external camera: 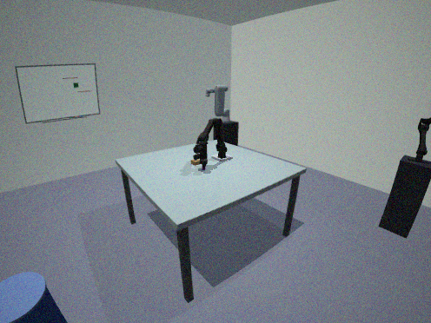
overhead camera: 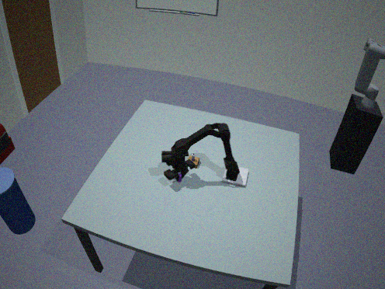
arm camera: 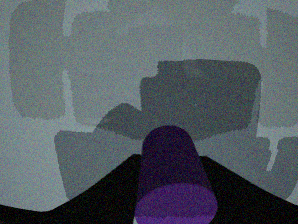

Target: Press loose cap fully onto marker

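The purple cap (overhead camera: 179,177) (arm camera: 172,165) stands upright on the table (overhead camera: 217,233) (external camera: 182,191). My gripper (arm camera: 170,159) (external camera: 203,167) is shut on the cap, one finger on each side of it in the wrist view. In the exterior view the cap is mostly hidden by the fingers. The orange holder block (overhead camera: 195,161) (external camera: 195,161) stands on the table close by, beyond the gripper in the top view. The marker (overhead camera: 193,155) shows as a small pale tip above the block, partly hidden by the arm. The holder block is not in the wrist view.
The arm's base stands on a white plate (overhead camera: 244,179) on the table. Off the table are a blue cylinder (overhead camera: 15,206) (external camera: 22,291), a black pedestal with a grey arm (overhead camera: 355,134), and another black pedestal with a dark arm (external camera: 406,195).
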`<action>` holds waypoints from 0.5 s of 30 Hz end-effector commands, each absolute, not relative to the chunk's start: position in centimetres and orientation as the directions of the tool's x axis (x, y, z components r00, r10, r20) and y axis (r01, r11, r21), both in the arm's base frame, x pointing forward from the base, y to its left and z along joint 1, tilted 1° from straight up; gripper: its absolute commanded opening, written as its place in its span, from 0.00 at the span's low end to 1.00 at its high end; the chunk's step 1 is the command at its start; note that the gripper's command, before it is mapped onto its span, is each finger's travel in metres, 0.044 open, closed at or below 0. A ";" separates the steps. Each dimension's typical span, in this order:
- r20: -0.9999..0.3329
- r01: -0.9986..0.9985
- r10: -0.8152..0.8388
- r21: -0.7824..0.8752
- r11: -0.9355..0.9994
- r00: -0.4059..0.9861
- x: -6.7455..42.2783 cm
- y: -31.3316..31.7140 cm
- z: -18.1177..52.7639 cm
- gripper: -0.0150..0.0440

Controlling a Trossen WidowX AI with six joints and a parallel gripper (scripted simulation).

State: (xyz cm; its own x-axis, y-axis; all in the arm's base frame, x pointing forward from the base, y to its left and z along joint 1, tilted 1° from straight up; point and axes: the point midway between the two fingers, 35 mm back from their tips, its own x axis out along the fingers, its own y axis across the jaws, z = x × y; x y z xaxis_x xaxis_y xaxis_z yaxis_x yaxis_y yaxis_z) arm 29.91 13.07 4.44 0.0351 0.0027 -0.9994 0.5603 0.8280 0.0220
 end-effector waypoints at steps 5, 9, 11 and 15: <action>-0.999 0.557 0.005 0.030 0.830 0.046 30.1 13.2 7.1 0.25; -0.999 0.557 0.005 0.030 0.830 0.046 30.0 13.2 8.2 0.25; -0.999 0.557 0.005 0.030 0.830 0.046 29.9 13.1 8.8 0.25; -0.999 0.557 0.005 0.030 0.830 0.046 29.8 13.1 9.8 0.25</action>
State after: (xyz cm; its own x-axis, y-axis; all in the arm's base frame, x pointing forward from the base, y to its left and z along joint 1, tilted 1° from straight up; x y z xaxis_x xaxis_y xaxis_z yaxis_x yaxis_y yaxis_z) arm 29.80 13.13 8.63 0.0392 0.0046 -0.9992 0.5577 0.8296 0.0257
